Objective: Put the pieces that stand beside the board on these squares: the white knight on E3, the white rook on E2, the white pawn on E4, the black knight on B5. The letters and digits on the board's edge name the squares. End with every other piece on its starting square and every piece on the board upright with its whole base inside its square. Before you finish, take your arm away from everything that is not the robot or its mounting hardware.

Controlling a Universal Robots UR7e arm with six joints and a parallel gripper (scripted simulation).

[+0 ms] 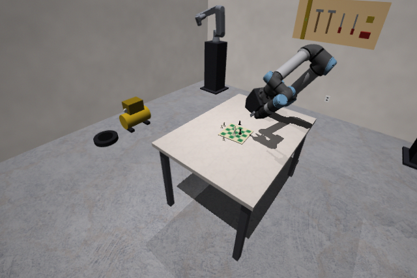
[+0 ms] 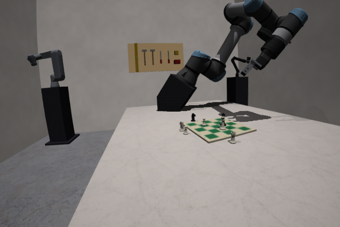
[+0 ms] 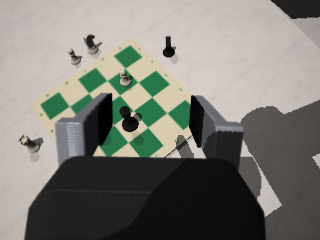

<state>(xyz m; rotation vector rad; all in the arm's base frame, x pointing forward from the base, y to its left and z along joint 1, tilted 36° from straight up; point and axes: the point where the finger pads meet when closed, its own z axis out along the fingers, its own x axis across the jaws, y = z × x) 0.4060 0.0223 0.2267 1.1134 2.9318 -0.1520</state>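
Note:
The green and cream board (image 3: pixel 117 102) lies on the table and also shows in the exterior view (image 2: pixel 221 128). Beside it stand the black knight (image 3: pixel 169 48), the white knight (image 3: pixel 90 44), the white pawn (image 3: pixel 74 56) and the white rook (image 3: pixel 31 143). In the exterior view the same pieces are the black knight (image 2: pixel 193 116), white knight (image 2: pixel 181 126), white pawn (image 2: pixel 185 130) and white rook (image 2: pixel 232 137). On the board stand a tall black piece (image 3: pixel 128 120), with a white piece close to it, and a small white piece (image 3: pixel 124 77). My gripper (image 3: pixel 151 110) (image 2: pixel 246 69) is open and empty, high above the table beside the board.
The arm's dark base (image 2: pixel 175 92) sits at the table's far edge behind the board. Another arm on a black pedestal (image 2: pixel 56 100) stands off the table at the left. A second pedestal (image 2: pixel 237 90) stands behind the table.

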